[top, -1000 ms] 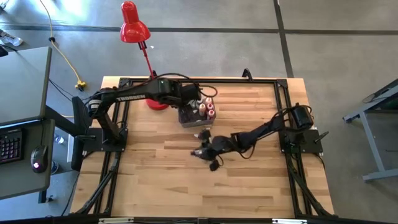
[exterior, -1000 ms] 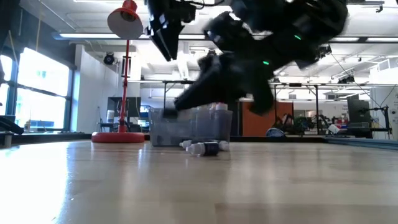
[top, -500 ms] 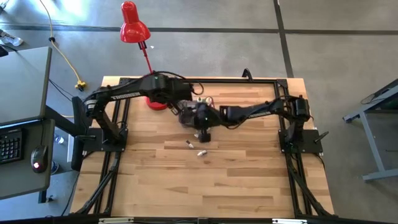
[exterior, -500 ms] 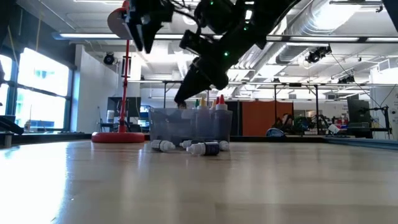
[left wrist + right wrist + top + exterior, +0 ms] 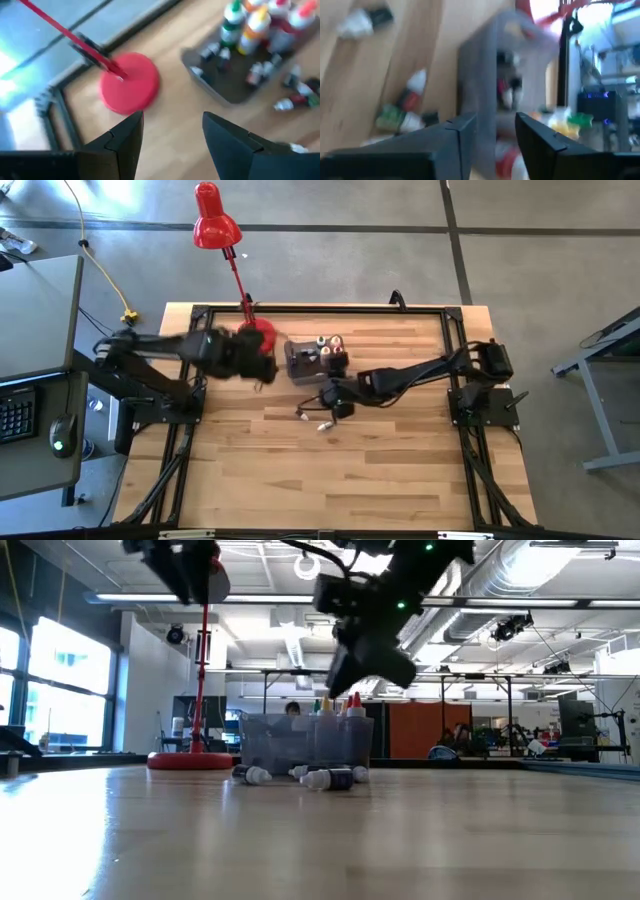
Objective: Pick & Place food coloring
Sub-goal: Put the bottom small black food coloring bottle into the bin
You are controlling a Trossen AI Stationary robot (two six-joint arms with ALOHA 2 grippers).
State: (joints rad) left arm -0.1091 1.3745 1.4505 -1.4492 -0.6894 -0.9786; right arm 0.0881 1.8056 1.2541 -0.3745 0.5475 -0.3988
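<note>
A grey translucent bin point(image 5: 300, 362) stands on the wooden table beside the lamp's base. In it, food coloring bottles point(image 5: 328, 346) stand upright with pointed caps point(image 5: 338, 704), and small ones point(image 5: 255, 72) lie on its floor. More small bottles point(image 5: 300, 414) point(image 5: 325, 425) lie on their sides on the table by the bin's near side point(image 5: 330, 778). My right gripper point(image 5: 335, 398) hangs open above these, just near of the bin point(image 5: 495, 120). My left gripper point(image 5: 265, 368) is open and empty point(image 5: 172, 117), left of the bin.
A red desk lamp point(image 5: 215, 225) stands with its round base point(image 5: 130, 82) at the far left of the bin, close to my left gripper. A black frame point(image 5: 300, 310) runs around the table. The near half of the table holds bare wood point(image 5: 320, 480).
My right gripper has risen from the loose bottles, gone to the bin, then drawn back a little toward the near edge. My left gripper has pulled away from above the bin toward the table's left edge, rolling as it went.
</note>
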